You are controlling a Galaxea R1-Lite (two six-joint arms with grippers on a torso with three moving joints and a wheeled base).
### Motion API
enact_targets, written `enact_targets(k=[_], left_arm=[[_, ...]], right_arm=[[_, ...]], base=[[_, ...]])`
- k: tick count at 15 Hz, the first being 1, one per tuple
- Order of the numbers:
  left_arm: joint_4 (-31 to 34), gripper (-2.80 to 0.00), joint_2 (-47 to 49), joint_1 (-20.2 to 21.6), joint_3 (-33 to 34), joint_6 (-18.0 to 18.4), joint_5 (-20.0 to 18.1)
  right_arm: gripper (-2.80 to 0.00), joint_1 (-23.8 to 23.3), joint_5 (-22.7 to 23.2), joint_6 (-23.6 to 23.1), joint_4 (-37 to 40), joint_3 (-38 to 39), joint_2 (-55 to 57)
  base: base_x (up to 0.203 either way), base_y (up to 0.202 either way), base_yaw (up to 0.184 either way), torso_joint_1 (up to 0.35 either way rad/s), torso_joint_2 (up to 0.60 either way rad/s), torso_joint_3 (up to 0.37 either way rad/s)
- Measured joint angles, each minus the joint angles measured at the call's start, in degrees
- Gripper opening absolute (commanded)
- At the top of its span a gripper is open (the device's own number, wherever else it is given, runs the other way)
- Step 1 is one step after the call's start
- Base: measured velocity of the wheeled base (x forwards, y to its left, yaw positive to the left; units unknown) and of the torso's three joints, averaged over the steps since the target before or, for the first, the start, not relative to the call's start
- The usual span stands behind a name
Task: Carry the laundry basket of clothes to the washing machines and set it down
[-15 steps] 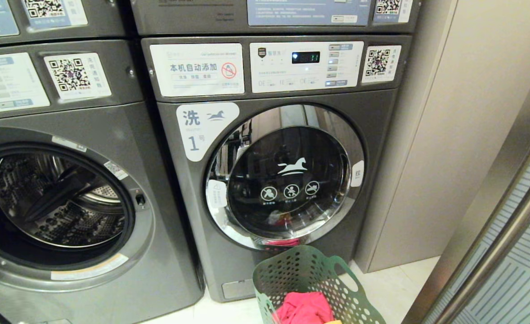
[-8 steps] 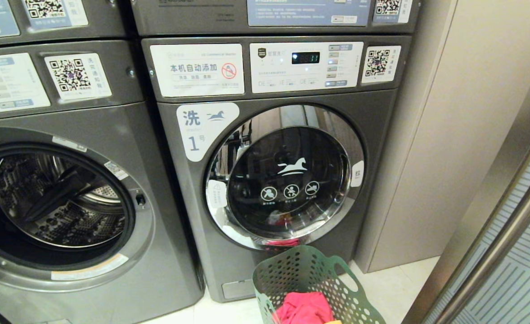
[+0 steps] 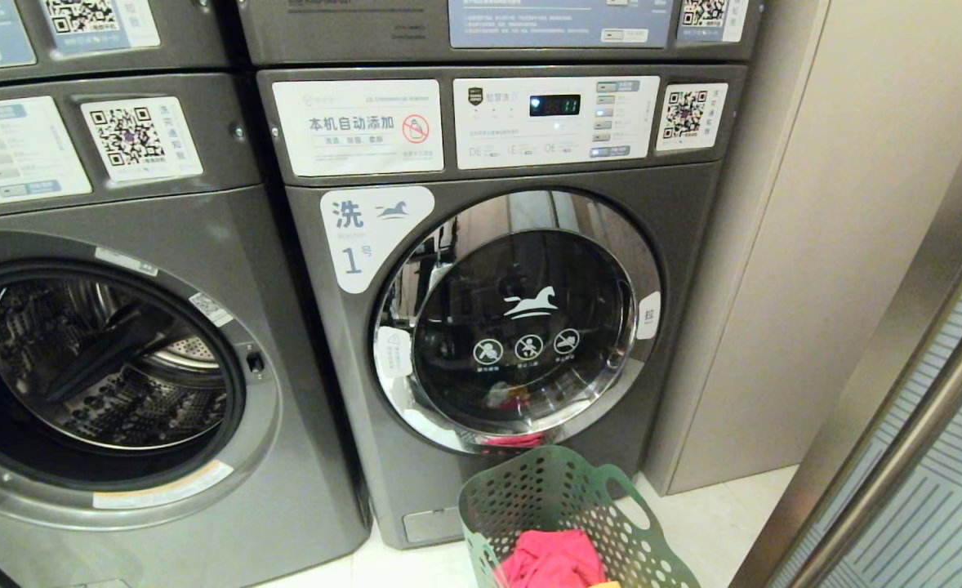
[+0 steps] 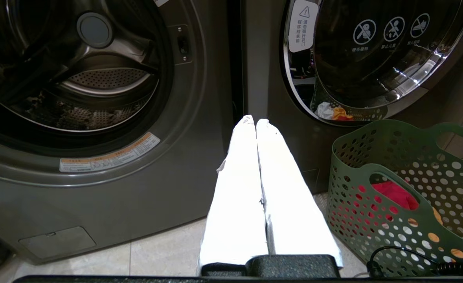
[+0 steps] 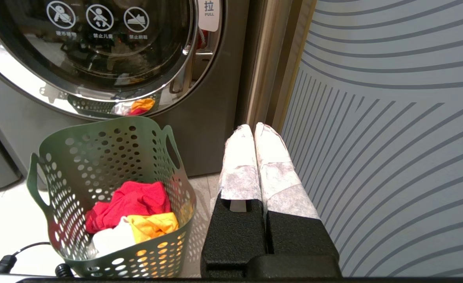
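Note:
The dark green laundry basket stands on the pale floor right before the washing machines. Inside lie the clothes: a pink-red piece, a yellow-orange one and a white one. My left gripper is shut and empty, low beside the basket, facing the seam between the two washers. My right gripper is shut and empty on the basket's other side. Neither gripper shows in the head view.
The left washer has its door open, drum bare. The right washer's chrome-ringed door is closed. A beige wall panel and a striped glass door close in the right side.
None in the head view: basket and washers stay where they were.

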Motion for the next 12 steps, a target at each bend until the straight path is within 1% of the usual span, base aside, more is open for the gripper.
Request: enact_targets(k=[12], left_arm=[[0.0, -2.80, -0.1, 0.0, 0.0, 0.0, -0.1]], right_arm=[[-2.80, 0.0, 0.0, 0.0, 0.0, 0.0, 0.0]], base=[[0.000, 0.000, 0.000, 0.000, 0.00, 0.000]])
